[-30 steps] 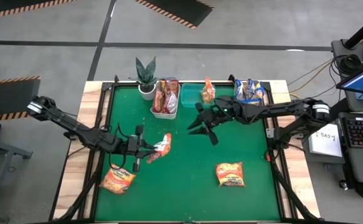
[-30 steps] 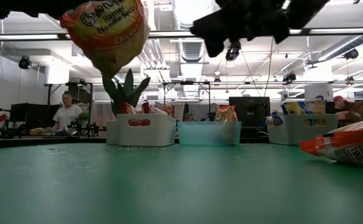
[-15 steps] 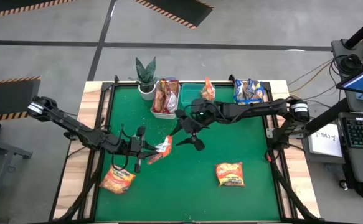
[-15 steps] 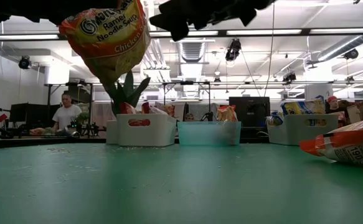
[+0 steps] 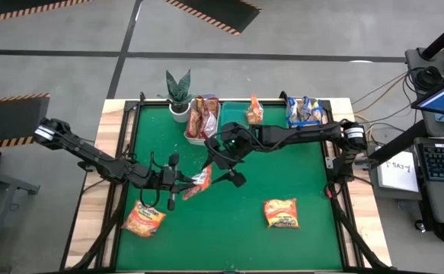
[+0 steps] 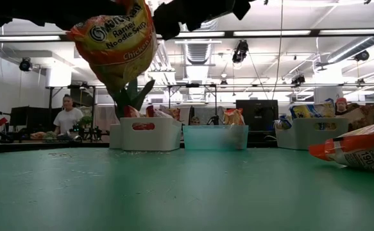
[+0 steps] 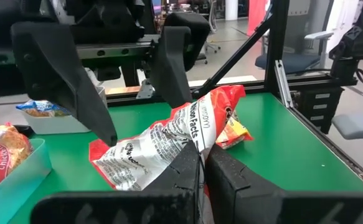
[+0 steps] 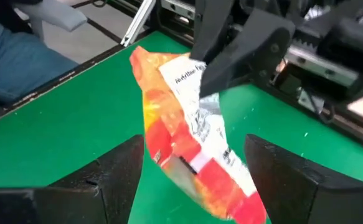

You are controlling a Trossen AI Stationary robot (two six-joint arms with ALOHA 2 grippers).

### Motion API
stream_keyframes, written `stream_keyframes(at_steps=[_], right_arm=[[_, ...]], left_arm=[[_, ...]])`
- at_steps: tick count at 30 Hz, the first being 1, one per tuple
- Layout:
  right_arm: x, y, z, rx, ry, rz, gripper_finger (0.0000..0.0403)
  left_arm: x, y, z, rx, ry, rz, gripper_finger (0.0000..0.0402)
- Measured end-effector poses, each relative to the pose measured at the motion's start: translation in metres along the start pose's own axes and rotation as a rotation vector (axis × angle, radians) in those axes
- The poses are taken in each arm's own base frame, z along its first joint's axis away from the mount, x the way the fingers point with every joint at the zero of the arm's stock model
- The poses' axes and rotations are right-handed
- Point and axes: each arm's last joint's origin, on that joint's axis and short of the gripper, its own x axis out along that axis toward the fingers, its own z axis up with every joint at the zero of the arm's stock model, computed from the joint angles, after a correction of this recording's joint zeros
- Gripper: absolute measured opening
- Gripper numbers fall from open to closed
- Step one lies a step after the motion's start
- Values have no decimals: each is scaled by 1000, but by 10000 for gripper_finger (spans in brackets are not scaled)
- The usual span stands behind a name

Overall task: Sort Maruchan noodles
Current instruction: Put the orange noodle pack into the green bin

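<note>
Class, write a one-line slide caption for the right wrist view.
Open right gripper straddles the ramen packet that the shut left gripper holds above the green table.

held packet [image 7: 169, 140]: crinkly glossy plastic film, orange-red face, white printed back
packets on the mat [image 5: 282, 213]: same shiny wrinkled plastic wrap
table mat [image 5: 237, 228]: matt green, smooth, faintly speckled
table border [image 5: 92, 205]: pale bare wood, grain showing
left gripper [image 7: 201, 163]: matt black hard plastic fingers
right gripper [image 8: 193, 155]: matt black plastic fingers, smooth
white bin [image 6: 145, 133]: smooth opaque plastic, slight sheen
teal bin [image 6: 215, 137]: translucent frosted plastic
table frame [image 7: 274, 56]: black metal bars
</note>
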Motion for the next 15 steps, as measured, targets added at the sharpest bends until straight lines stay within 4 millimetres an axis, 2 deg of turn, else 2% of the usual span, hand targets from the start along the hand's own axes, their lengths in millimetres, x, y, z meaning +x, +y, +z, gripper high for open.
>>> stream_keyframes(at_steps=[7, 15], right_arm=[[3, 5, 3, -52, -14, 10, 251], [15, 3, -2, -67, -26, 7, 237]], left_arm=[[2, 2, 0, -6, -14, 34, 0], [6, 3, 2, -24, -54, 46, 0]])
